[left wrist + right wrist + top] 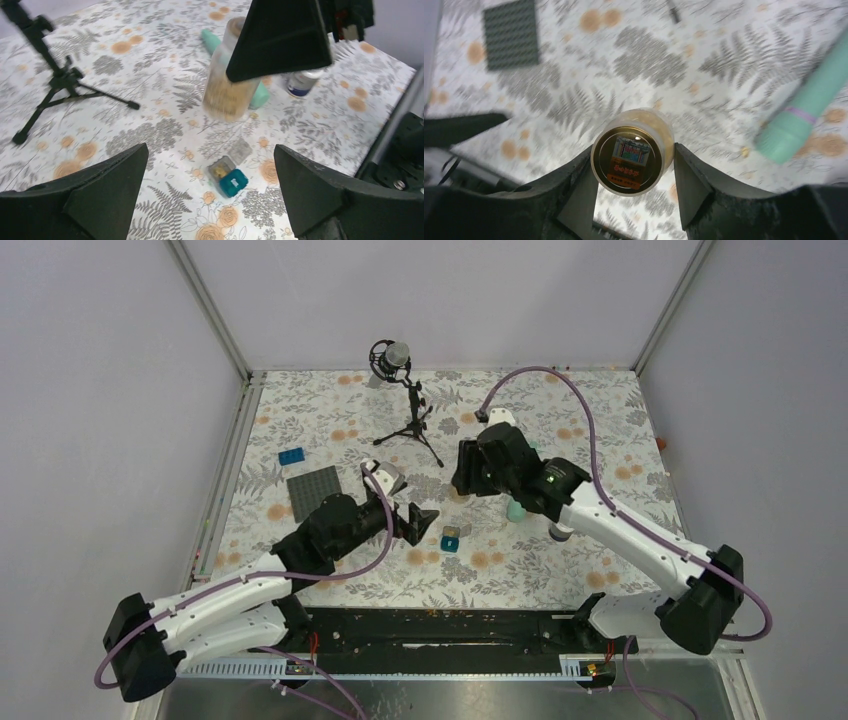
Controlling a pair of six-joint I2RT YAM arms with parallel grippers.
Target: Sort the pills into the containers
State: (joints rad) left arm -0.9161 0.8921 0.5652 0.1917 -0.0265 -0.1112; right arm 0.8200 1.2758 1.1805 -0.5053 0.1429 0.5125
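The right hand [633, 150] is closed partway round a glass jar [632, 167], one finger pressed to each side of it; the jar holds a mass of orange pills [644, 119]. The left hand [211, 150] is spread wide with nothing in it, over the flowered counter [150, 115]. Beneath it sit the teal box [233, 182], an open compartment holding a few pills touching it, and the compartment's clear lid just beside. The mint-green strip [260, 95] lies behind the jar.
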